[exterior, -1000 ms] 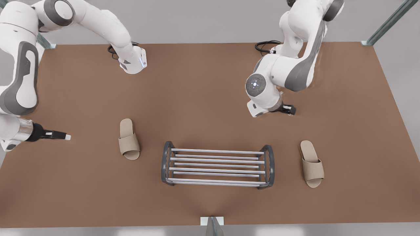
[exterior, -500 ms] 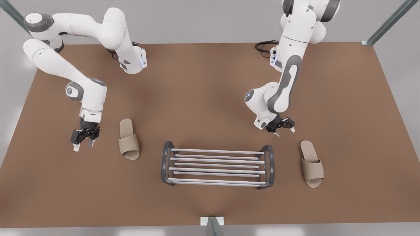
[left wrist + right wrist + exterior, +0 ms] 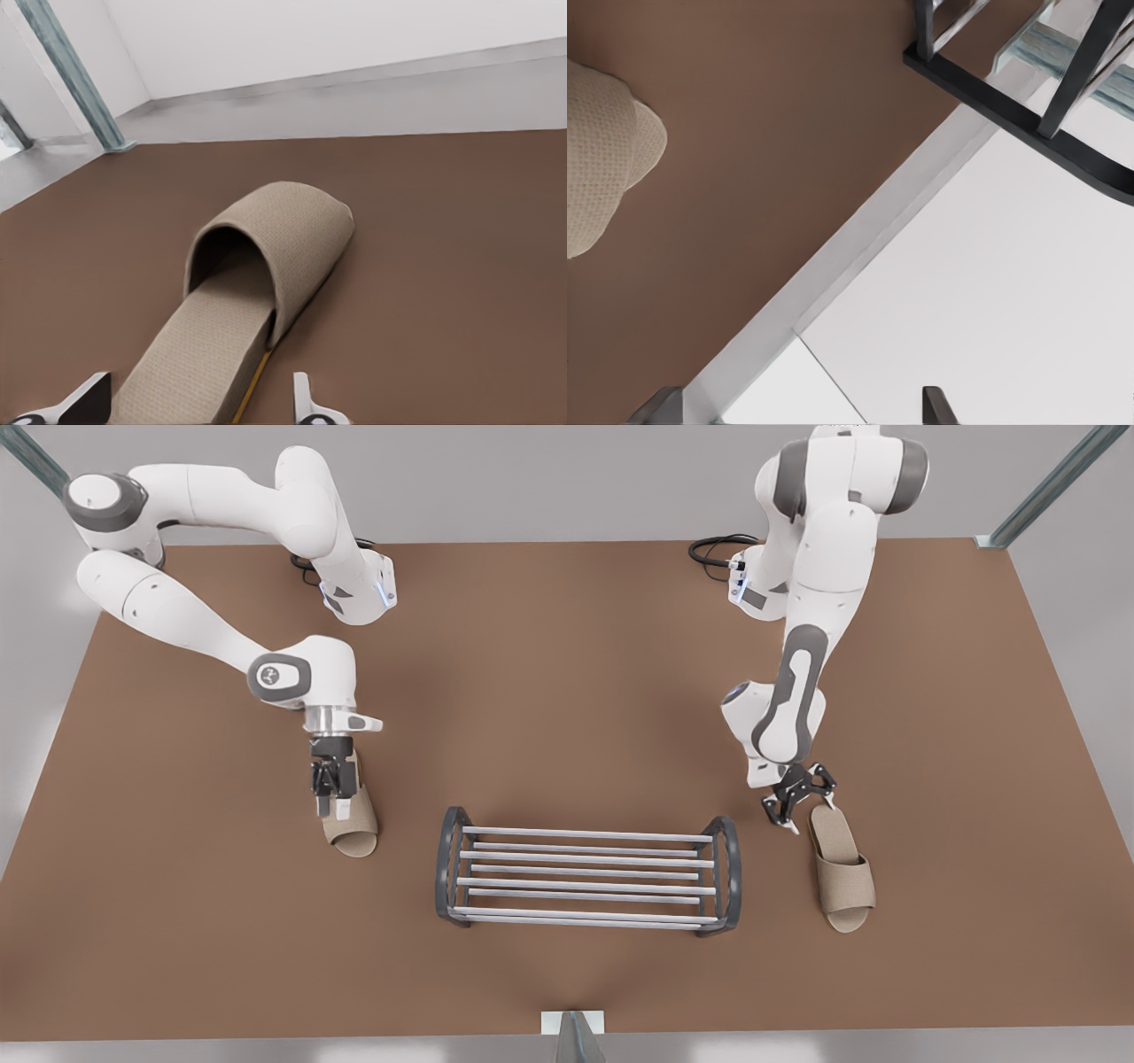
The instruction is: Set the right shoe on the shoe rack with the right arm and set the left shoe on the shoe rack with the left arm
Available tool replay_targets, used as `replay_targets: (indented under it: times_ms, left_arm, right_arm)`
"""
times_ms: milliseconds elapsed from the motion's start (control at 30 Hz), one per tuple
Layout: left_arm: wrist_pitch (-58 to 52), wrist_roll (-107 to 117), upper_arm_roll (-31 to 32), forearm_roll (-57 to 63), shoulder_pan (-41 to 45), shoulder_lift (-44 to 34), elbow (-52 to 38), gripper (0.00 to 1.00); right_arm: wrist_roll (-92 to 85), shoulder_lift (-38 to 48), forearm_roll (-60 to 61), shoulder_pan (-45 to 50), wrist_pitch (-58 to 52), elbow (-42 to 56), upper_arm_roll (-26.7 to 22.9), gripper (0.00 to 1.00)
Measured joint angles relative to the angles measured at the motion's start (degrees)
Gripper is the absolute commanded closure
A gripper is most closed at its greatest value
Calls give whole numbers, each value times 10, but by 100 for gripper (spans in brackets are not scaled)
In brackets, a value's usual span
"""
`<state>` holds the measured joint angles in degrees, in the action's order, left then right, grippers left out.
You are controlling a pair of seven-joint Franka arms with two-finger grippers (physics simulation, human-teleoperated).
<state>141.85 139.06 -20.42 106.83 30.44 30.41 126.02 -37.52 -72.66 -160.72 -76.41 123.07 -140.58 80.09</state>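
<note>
Hovering two claws (image 3: 330,806) (image 3: 796,808), seemingly over two slippers (image 3: 354,834) (image 3: 843,872), one rack (image 3: 585,860)

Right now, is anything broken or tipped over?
Nothing stands out. The left shoe and the right shoe lie flat, the shoe rack upright between them. The left tool is open over the left shoe; the right tool is open by the right shoe's heel.

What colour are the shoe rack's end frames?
Dark grey, with silver-grey bars between; the shoe rack shows best in the front view.

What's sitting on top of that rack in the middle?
Nothing; the rack has bare bars, table showing through. Upper bars partly cover lower ones. Left shoe and right shoe lie beside it.
</note>
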Motion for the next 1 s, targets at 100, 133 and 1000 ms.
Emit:
replay_targets:
  times_ms: [100,133,1000]
  left_arm:
    - [-8,93,0,47,-18,14,-3,0]
    - [-11,120,0,64,-22,15,-4,0]
    - [-31,269,1,298,-55,141,-170,0]
  right_arm:
    - [-75,-1,1,-14,-5,-9,-12,0]
    - [-100,-2,7,-22,-2,-9,-12,0]
    - [-864,-176,-44,-252,76,-159,-161,0]
